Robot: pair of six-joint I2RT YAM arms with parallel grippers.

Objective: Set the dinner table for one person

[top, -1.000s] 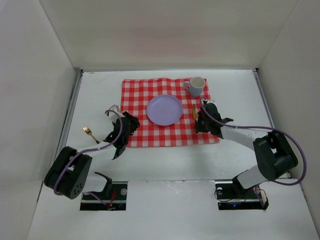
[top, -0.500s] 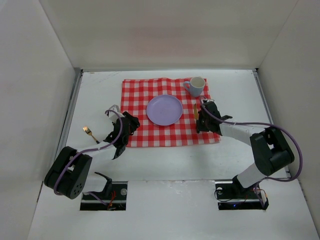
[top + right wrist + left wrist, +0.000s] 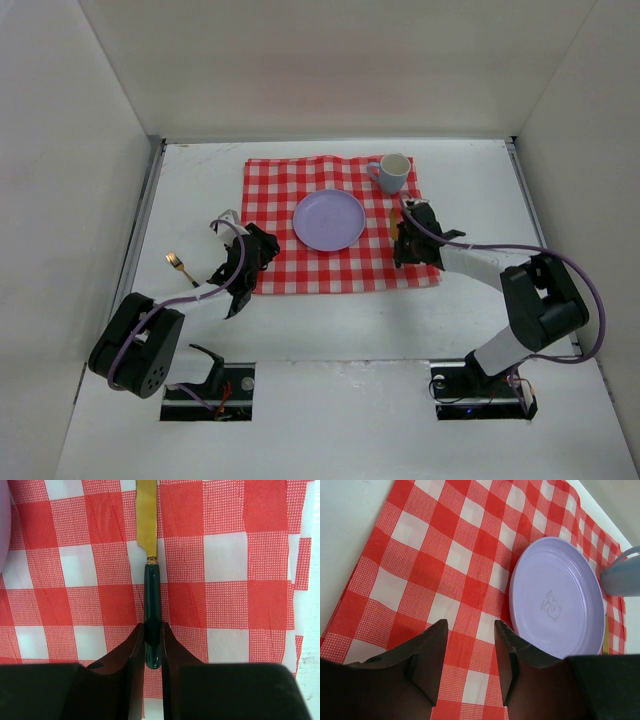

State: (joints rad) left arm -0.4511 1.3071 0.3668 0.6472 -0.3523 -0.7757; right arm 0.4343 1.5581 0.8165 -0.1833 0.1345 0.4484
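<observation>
Top external: dinner table (image 3: 480, 190), white, lies beneath both claws. Fork (image 3: 180, 265) sits off the checked cloth (image 3: 275, 190), outboard of left gripper (image 3: 262, 248).

Left wrist: fingers (image 3: 432, 655) apart, empty; lilac plate (image 3: 555, 605) ahead-right.

Right wrist: right gripper (image 3: 152, 647) clamped on knife (image 3: 149, 565) handle, blade ahead, probably to lay it beside the plate.

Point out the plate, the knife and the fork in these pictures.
plate (image 3: 328, 220): top external view, centre of its lilac face.
knife (image 3: 152, 595): right wrist view, dark green handle.
fork (image 3: 182, 268): top external view, middle of its gold stem.
</observation>
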